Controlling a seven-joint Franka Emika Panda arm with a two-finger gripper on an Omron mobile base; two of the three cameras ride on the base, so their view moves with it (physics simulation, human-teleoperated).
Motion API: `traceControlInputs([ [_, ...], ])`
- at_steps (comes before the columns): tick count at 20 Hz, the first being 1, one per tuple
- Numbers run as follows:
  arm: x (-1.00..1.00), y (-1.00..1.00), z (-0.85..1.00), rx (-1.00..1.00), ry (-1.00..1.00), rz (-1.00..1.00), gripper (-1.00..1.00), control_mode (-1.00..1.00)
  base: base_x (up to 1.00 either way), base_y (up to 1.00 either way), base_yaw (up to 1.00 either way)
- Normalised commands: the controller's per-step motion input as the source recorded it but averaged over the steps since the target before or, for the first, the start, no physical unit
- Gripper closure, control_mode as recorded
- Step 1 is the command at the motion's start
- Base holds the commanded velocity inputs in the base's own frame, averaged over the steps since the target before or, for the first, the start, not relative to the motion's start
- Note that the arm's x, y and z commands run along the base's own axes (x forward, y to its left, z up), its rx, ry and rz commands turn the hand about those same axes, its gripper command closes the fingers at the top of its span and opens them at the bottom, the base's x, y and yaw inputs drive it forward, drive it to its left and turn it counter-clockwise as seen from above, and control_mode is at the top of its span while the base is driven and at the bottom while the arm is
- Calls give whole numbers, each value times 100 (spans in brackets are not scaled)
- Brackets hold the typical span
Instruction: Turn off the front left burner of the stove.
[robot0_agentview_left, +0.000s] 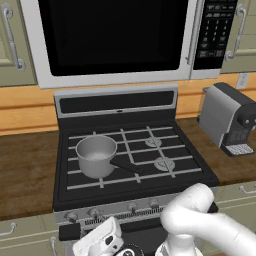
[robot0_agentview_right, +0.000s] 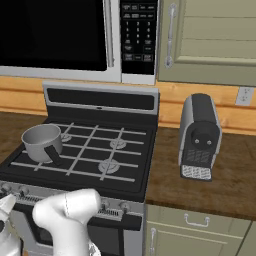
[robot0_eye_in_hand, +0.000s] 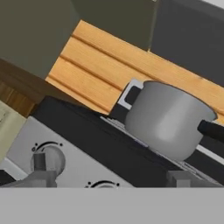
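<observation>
The black stove (robot0_agentview_left: 116, 103) has a silver front strip with small round knobs (robot0_agentview_left: 95, 212). A grey saucepan (robot0_agentview_left: 95, 155) with a black handle stands on its front left burner. My gripper (robot0_agentview_left: 100, 236) hovers low in front of the strip's left end, below the knobs. In the hand view the leftmost knob (robot0_eye_in_hand: 49, 159) is close ahead, just above my left fingertip (robot0_eye_in_hand: 40, 177). A second knob (robot0_eye_in_hand: 103, 185) peeks up between the fingers. The gripper (robot0_eye_in_hand: 109, 180) is open, its fingers wide apart and holding nothing. The saucepan (robot0_eye_in_hand: 166, 118) rises behind the strip.
A large silver-framed microwave (robot0_agentview_left: 115, 35) hangs above the stove. A grey coffee machine (robot0_agentview_left: 230, 120) stands on the wooden counter (robot0_agentview_left: 25, 170) to the right. Pale cabinet drawers (robot0_agentview_right: 200, 225) sit beside the oven front, and my white arm (robot0_agentview_right: 67, 212) crosses in front of it.
</observation>
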Motion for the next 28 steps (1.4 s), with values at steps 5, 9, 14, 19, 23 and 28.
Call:
traceControlInputs([
  [5, 53, 37, -6, 0, -3, -2, -100, -100, 0, 0, 0],
  [9, 5, 58, -32, 0, -1, 0, -100, -100, 0, 0, 0],
  [14, 0, 41, -21, 1, -1, 0, -100, -100, 0, 0, 0],
  [19, -6, 26, -60, 0, 0, 0, -100, -100, 0, 0, 0],
  [23, 7, 6, -25, 0, -5, 0, -100, -100, 0, 0, 0],
  [28, 28, 6, -7, -2, 0, -2, -100, -100, 0, 0, 0],
])
